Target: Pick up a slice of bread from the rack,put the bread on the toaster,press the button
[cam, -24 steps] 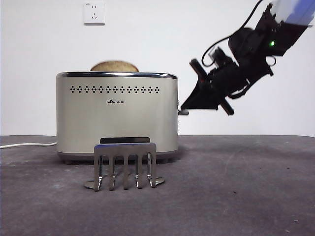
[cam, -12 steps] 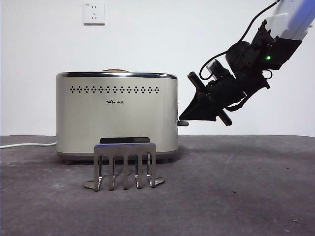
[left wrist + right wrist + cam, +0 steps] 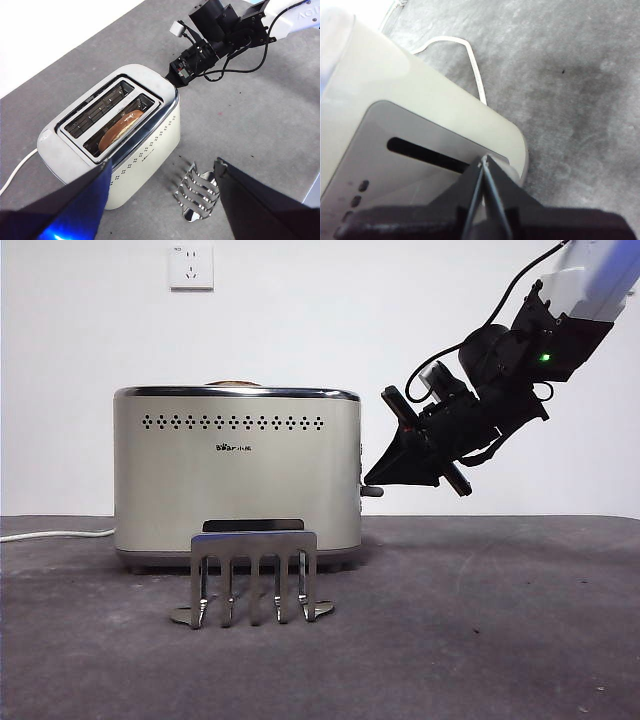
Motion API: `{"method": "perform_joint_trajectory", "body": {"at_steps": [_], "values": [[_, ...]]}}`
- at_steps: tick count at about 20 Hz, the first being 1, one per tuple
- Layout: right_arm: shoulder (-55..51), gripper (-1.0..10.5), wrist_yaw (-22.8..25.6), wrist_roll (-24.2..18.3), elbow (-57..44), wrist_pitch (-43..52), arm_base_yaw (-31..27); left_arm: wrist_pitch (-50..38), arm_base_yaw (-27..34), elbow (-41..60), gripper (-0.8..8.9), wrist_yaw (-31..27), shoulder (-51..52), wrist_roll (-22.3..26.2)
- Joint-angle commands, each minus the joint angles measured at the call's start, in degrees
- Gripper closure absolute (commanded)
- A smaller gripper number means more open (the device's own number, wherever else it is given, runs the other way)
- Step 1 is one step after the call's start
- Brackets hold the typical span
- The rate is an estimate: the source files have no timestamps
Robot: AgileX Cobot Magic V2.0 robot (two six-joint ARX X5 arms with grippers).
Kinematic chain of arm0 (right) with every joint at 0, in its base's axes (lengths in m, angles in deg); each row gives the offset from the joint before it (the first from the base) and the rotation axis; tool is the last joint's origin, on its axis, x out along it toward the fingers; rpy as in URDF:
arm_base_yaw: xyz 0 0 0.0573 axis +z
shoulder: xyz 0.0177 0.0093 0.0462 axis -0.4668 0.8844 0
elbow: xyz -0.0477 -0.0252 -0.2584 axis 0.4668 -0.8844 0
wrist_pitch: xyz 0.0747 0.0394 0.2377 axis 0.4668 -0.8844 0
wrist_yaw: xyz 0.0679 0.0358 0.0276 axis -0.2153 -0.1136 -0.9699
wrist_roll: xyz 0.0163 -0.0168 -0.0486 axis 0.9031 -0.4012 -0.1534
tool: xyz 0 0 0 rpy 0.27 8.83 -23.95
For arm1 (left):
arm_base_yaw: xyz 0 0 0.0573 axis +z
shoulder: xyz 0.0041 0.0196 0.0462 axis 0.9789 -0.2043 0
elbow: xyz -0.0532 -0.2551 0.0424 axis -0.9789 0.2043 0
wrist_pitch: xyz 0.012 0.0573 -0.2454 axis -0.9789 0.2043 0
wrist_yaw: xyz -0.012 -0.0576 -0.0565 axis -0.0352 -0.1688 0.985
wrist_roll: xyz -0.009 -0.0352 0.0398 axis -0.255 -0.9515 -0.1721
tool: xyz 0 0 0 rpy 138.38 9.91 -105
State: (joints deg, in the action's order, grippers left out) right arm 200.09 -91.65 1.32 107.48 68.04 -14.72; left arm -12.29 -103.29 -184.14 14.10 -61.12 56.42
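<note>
Nearest the front camera, the small shiny metal rack [image 3: 254,578] with a flat top bar and five downward prongs stands on the dark grey desk [image 3: 480,640], just in front of the toaster and empty of bread. In the left wrist view the rack [image 3: 196,196] sits beside the toaster's long perforated side.

Behind it stands the large cream-coloured boxy toaster [image 3: 237,476] with a chrome top rim, a row of small dark holes and a small logo. The tan wholegrain slice of bread [image 3: 120,131] sits sunk in the slot nearer the rack; from the front only a thin sliver of its crust [image 3: 228,384] shows above the rim. A white power cord [image 3: 55,534] leaves the toaster's far end.

The right tool [image 3: 372,483] is clenched, jaws together, its tip at the lever on the toaster's end panel; the right wrist view shows the tool [image 3: 483,162] at the lower end of the lever slot [image 3: 427,153].

The left tool [image 3: 160,175] is released, jaws wide apart, high above the toaster and rack, holding nothing.

On the far white wall is a white socket [image 3: 192,267].
</note>
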Motion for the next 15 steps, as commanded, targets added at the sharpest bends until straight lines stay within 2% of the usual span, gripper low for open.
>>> {"method": "perform_joint_trajectory", "body": {"at_steps": [1,8,11,15], "values": [[0.68,9.6,1.62,-0.46,-1.66,-3.32,-0.11,-0.04,-0.07,0.2,4.67,0.09,0.07,-0.39],[-15.96,9.6,1.68,-0.72,-1.64,-7.58,-0.33,0.11,-0.07,0.22,4.68,0.04,0.07,-0.39],[-25.99,9.6,1.7,-3.08,-1.64,-16.17,-0.33,0.42,-0.07,0.22,4.68,0.04,0.07,-0.39],[-38.4,9.6,1.7,-8.76,-1.64,-34.23,-0.22,1.9,-0.07,0.22,4.68,0.04,0.07,-0.39]]}}
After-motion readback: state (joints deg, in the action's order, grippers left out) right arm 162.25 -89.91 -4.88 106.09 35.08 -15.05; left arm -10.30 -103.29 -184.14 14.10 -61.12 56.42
